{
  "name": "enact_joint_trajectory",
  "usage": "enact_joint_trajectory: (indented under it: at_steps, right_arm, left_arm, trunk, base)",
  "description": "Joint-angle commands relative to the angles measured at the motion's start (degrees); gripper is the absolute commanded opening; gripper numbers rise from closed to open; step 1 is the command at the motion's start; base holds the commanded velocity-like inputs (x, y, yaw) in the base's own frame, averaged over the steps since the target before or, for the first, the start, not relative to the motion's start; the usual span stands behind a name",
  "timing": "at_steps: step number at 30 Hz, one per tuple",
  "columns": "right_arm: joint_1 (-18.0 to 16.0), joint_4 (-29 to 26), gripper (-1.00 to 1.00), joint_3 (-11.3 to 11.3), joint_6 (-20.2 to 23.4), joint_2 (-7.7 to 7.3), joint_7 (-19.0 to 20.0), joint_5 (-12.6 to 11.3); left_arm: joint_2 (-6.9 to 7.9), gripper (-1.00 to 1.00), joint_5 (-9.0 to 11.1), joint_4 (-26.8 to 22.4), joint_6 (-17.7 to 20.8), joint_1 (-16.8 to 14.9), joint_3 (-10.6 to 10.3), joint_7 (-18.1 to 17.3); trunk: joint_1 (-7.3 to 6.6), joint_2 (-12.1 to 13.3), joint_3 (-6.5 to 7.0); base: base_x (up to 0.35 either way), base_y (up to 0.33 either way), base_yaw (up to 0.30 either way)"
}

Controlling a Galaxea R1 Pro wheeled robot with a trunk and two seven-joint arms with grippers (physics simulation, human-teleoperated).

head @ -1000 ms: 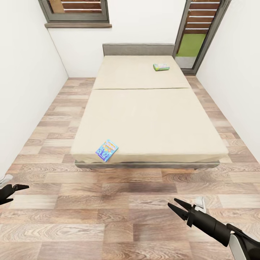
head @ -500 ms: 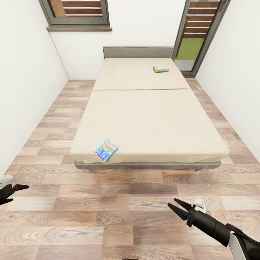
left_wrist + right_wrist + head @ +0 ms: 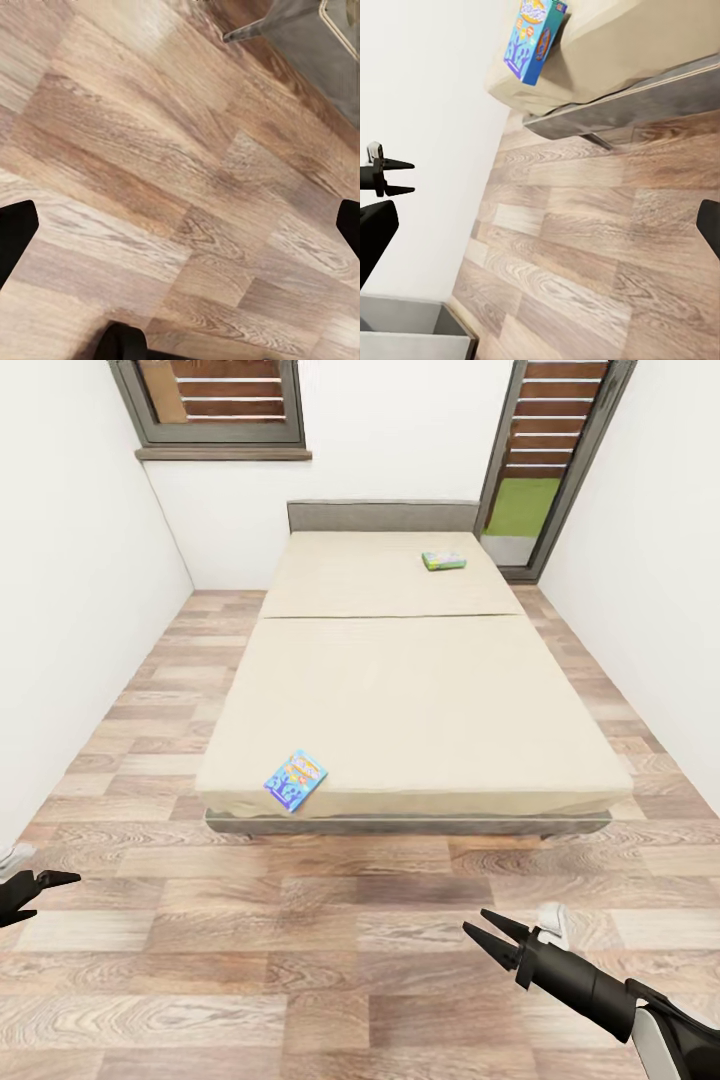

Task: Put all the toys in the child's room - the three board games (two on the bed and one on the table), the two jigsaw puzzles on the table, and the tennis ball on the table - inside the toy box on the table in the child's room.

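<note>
Fingers of both the left gripper point(image 3: 62, 879) and right gripper point(image 3: 482, 930) are spread, empty, over bare floor point(image 3: 300, 960). Blue board game point(image 3: 296, 780) lies at the bed point(image 3: 420, 700)'s near left edge.

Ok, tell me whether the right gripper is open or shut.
Open: the right gripper shows two black fingers spread in a V over the wood floor, holding nothing.

White walls point(image 3: 70, 610) flank a wood plank floor point(image 3: 300, 950), with two dark-framed windows point(image 3: 215, 405) beyond.
</note>
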Motion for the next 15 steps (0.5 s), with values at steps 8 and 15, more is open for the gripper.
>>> enact_joint_trajectory:
  at_steps: [8, 15]
  right_arm:
    - [0.0, 0.0, 1.0, 0.0, 0.4, -0.01, 0.0, -0.3]
    - [0.0, 0.0, 1.0, 0.0, 0.4, -0.01, -0.6, -0.4]
  left_arm:
    - [-0.01, 1.0, -0.2, 0.0, 0.2, 0.0, 0.3, -0.2]
    - [-0.02, 1.0, -0.2, 0.0, 0.2, 0.0, 0.3, -0.2]
  trunk:
    - [0.0, 0.0, 0.73]
    - [0.0, 0.0, 1.4]
  base:
    - [0.0, 0.0, 0.0]
    - [0.0, 0.0, 0.0]
